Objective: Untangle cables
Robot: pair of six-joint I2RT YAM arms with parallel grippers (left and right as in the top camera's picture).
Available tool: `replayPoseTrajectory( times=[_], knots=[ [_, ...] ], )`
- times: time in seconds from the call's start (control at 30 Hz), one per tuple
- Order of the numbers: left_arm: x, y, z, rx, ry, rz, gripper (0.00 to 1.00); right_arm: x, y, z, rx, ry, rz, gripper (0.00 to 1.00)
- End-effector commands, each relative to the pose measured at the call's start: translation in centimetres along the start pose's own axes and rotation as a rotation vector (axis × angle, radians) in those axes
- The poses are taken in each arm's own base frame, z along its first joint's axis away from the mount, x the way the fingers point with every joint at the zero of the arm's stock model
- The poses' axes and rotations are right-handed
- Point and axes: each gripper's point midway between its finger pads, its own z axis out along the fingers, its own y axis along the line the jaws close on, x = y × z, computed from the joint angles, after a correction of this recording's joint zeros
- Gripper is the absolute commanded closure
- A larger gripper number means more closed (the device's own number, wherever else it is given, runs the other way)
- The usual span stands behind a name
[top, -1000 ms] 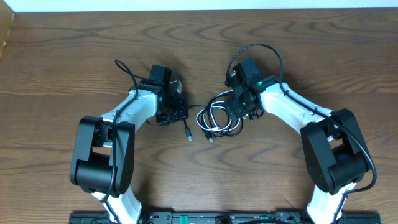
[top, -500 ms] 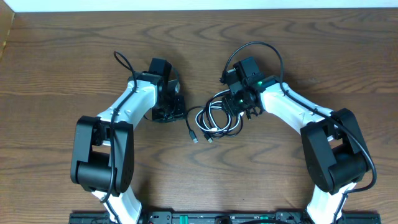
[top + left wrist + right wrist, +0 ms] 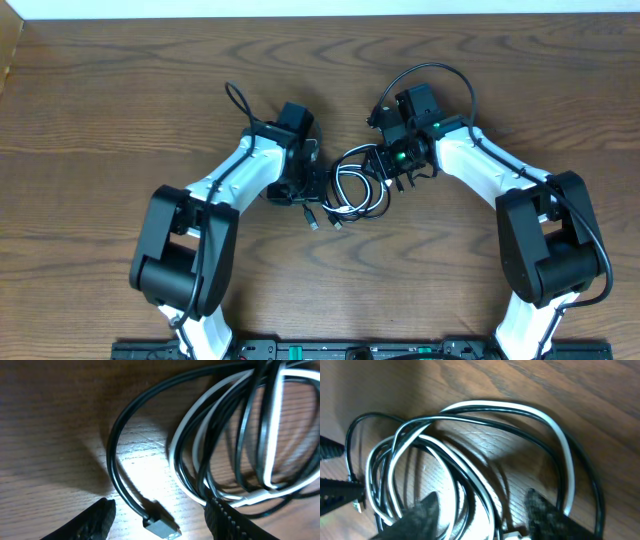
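Lying centrally, cables (image 3: pixel 352 190) sit well off table (image 3: pixel 100 90) edges

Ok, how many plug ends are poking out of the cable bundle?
4: two plug ends at the bundle's lower left, two more at its right, by the right gripper. More may hide in the coils.

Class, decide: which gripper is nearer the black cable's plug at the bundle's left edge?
Left. The left gripper hovers with the plug between its fingertips; the right gripper sits over the bundle's far side.
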Motion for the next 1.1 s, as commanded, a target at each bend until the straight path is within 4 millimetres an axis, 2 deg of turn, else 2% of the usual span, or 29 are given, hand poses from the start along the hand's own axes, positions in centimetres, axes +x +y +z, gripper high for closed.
replayPoseTrajectory(
  times=[0.0,0.23,0.47,0.53,0.6,0.67,0.73,0.8,0.9,0.97,1.07],
  knots=[
    [0.5,0.8,1.3,-0.051,0.034,-0.020,0.39,0.0,-1.7,-0.3,0.096,0.004,0.011,0.39],
    [1.1,1.1,2.9,-0.065,0.082,-0.025,0.39,0.9,-4.4,-0.4,0.250,0.037,0.020,0.32],
    [1.0,1.2,2.9,-0.066,0.082,-0.025,0.39,2.3,-6.5,0.4,0.346,0.091,0.030,0.24],
    [1.0,1.1,2.9,-0.065,0.079,-0.025,0.39,2.7,-6.8,0.9,0.352,0.108,0.025,0.26],
    [0.9,1.1,2.8,-0.065,0.078,-0.024,0.46,3.1,-7.1,1.4,0.352,0.125,0.022,0.27],
    [0.9,1.2,2.8,-0.069,0.077,-0.024,0.47,3.5,-7.4,1.8,0.359,0.142,0.022,0.28],
    [0.8,1.7,2.8,-0.098,0.070,-0.023,0.47,4.1,-8.0,1.8,0.389,0.171,-0.008,0.32],
    [0.7,2.6,2.7,-0.154,0.058,-0.021,0.47,4.6,-9.1,1.3,0.454,0.201,-0.033,0.41],
    [0.4,3.7,2.5,-0.215,0.043,-0.019,0.47,5.1,-10.3,0.5,0.538,0.226,-0.037,0.59],
    [0.3,4.0,2.5,-0.233,0.037,-0.017,0.47,5.2,-10.6,0.4,0.556,0.232,-0.039,0.67],
    [0.2,4.4,2.4,-0.258,0.029,-0.016,0.47,5.0,-10.6,0.4,0.555,0.225,-0.039,0.89]
  ],
)
